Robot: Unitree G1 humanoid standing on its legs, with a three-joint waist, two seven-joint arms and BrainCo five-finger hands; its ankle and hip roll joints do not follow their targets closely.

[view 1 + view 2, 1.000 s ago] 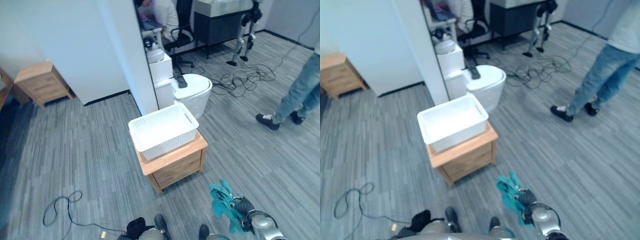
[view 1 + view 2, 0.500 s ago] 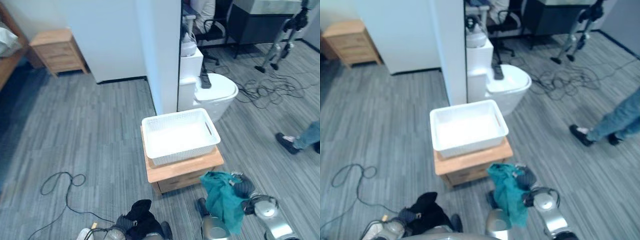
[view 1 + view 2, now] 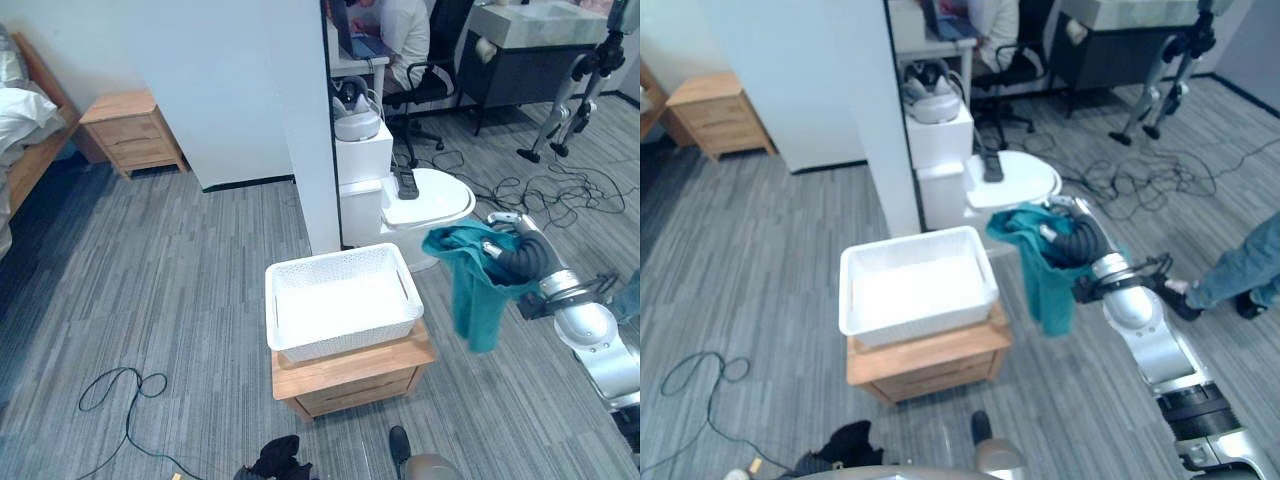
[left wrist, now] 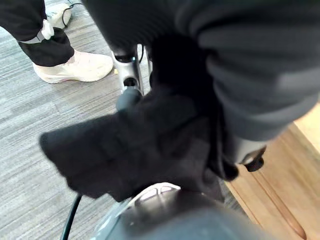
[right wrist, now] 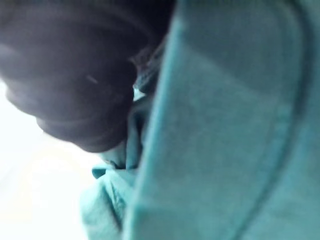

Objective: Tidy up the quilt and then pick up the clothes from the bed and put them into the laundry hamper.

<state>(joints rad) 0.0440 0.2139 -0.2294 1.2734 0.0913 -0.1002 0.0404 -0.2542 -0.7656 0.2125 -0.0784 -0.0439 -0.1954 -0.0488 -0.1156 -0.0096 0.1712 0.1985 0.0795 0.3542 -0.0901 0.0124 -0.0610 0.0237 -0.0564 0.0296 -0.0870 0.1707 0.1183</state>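
A white perforated laundry hamper (image 3: 340,312) sits empty on a low wooden nightstand (image 3: 352,370) in front of me. My right hand (image 3: 518,256) is raised to the hamper's right, about level with its rim. It is shut on a teal garment (image 3: 471,283) that hangs down beside the basket and drapes close over the hand (image 5: 75,80) in the right wrist view. Low at my left side, my left hand (image 4: 250,65) holds a bunched black garment (image 4: 130,145), which also shows at the bottom edge (image 3: 280,461).
Behind the hamper stand a white pillar (image 3: 300,110) and a white round-lidded bin (image 3: 428,198). A bed (image 3: 15,130) and a second nightstand (image 3: 130,130) are far left. A person in jeans (image 3: 1240,270) stands right. Another person's shoe (image 4: 75,65) is close by.
My right hand has lifted the teal garment from low beside the nightstand up to the hamper's right side. The camera has shifted, and the black garment now sits lower at the picture's bottom edge.
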